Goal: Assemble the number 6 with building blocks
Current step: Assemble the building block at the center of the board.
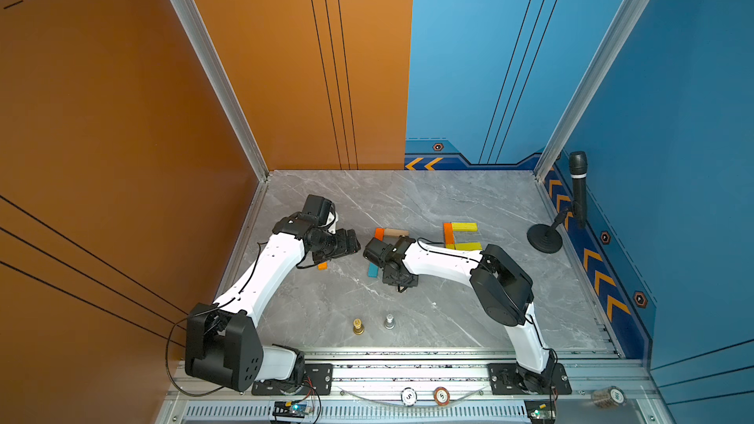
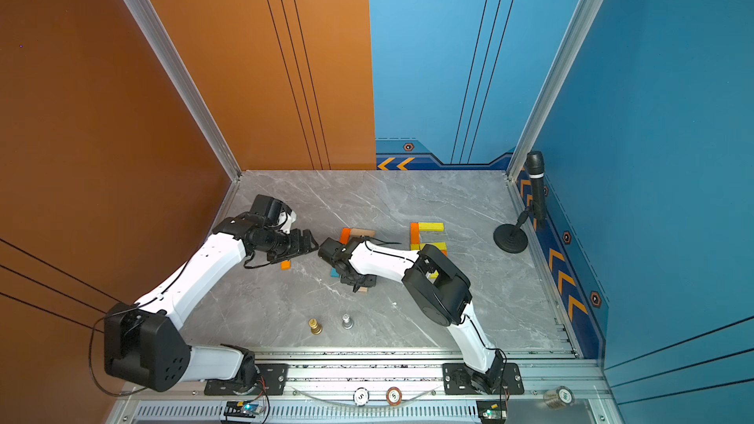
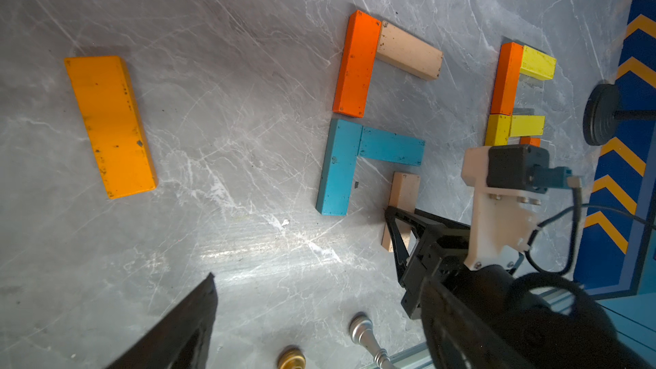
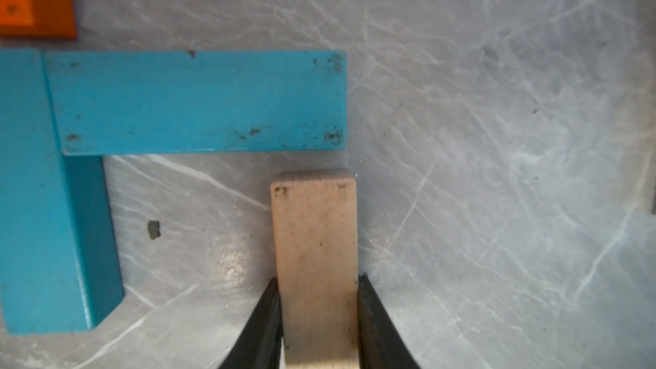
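Left pincer [image 1: 354, 245] hangs over the counter [image 1: 469, 197] toward its left edge, jaws wide apart and empty; judged parked clear of the work. Just beside it an amber plank [image 3: 110, 126] lies alone, probably the digit's bottom bar, still to be placed.

Mid-counter, the digit is part-built. An orange plank [image 3: 356, 63] and a teal plank [image 3: 337, 168] lie end to end as the spine, with the top tan plank [image 3: 408, 53] and the teal crossbar [image 3: 390, 149] branching off.

Right pincer [image 4: 318, 278] is clamped on the loose tan plank [image 4: 314, 221], whose end sits just short of the crossbar's tip, evidently to form the loop's right side.

Nearer the right edge, an orange-and-yellow group [image 1: 464, 227] lies apart.
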### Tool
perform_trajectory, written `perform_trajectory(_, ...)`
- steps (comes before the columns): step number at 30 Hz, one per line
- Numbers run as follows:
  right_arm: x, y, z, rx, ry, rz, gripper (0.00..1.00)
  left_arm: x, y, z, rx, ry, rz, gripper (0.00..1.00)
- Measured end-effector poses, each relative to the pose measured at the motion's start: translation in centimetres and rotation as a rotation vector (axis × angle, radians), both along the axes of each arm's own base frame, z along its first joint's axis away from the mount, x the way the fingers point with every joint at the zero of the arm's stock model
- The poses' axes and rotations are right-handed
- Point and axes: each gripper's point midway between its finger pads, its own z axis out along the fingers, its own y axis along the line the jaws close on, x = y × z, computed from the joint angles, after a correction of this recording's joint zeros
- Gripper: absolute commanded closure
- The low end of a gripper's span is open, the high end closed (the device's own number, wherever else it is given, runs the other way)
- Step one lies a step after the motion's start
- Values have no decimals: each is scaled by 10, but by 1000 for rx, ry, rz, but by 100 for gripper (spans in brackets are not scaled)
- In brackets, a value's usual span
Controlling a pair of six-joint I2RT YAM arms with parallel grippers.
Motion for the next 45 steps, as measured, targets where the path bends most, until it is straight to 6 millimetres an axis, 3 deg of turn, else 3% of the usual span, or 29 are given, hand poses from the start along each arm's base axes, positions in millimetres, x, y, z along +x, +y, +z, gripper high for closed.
perform_trajectory(38, 2, 3, 0, 0, 0, -1, 67, 2, 2, 1, -9, -3, 10, 10)
perform_trajectory(45, 4, 4, 3, 1, -3, 12, 55, 3, 5, 1, -8, -3, 20, 10)
